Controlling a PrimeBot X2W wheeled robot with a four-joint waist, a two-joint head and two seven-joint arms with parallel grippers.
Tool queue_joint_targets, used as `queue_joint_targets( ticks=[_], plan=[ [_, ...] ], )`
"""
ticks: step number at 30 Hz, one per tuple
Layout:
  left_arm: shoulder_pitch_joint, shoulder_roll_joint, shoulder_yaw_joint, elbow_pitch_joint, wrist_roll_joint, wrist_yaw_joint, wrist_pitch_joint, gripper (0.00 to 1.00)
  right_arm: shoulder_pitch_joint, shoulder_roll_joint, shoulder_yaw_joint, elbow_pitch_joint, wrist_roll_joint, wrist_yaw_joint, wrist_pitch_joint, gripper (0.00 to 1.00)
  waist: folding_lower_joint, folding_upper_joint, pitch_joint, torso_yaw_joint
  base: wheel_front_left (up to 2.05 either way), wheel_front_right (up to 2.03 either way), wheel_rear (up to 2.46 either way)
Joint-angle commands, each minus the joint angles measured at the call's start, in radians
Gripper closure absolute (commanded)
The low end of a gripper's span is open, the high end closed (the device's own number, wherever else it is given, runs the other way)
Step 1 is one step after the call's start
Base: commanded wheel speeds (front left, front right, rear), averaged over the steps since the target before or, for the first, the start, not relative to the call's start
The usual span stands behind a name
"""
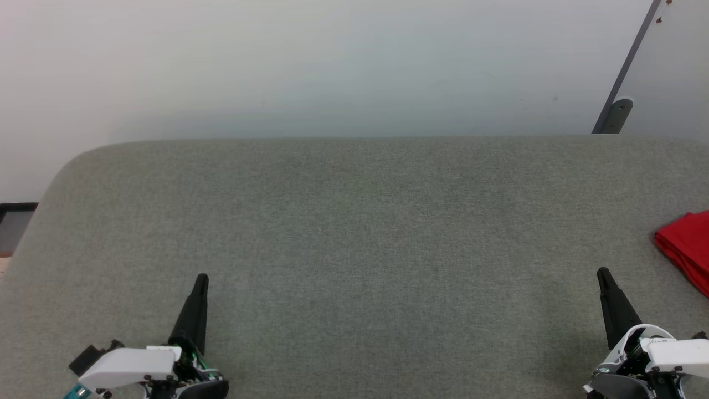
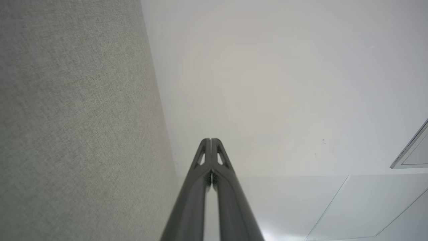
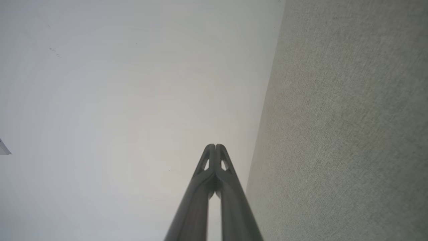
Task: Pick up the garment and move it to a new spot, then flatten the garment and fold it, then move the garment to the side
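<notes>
The garment [image 1: 687, 249] lies as a folded bright red bundle at the right edge of the head view, cut off by the frame, on the grey fabric table [image 1: 354, 249]. My right gripper [image 1: 604, 275] rests at the lower right, to the left of and a little nearer than the garment, apart from it. Its fingertips meet in the right wrist view, so the right gripper [image 3: 215, 146] is shut and empty. My left gripper [image 1: 201, 279] sits at the lower left, far from the garment. In the left wrist view the left gripper [image 2: 211, 140] is shut on nothing.
A pale wall [image 1: 332, 66] rises behind the table's far edge. A dark slanted bar [image 1: 620, 94] leans at the upper right. The table's rounded left corner [image 1: 72, 160] drops off toward a dark strip by the floor.
</notes>
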Motion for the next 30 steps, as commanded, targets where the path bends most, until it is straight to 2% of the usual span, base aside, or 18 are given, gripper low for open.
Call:
queue_joint_targets(
  ticks=[1,30],
  plan=[
    [-0.010,-0.002,0.003,0.001,0.003,-0.003,0.002,1.00,-0.003,0.003,0.000,0.000,0.004,-0.001,0.002,1.00,0.0000,0.0000,0.000,0.000,0.00,0.00,0.00],
    [-0.011,-0.003,0.005,0.001,0.006,-0.003,0.003,1.00,-0.003,0.003,0.001,0.000,0.004,-0.001,0.002,1.00,0.0000,0.0000,0.000,0.000,0.00,0.00,0.00]
  ],
)
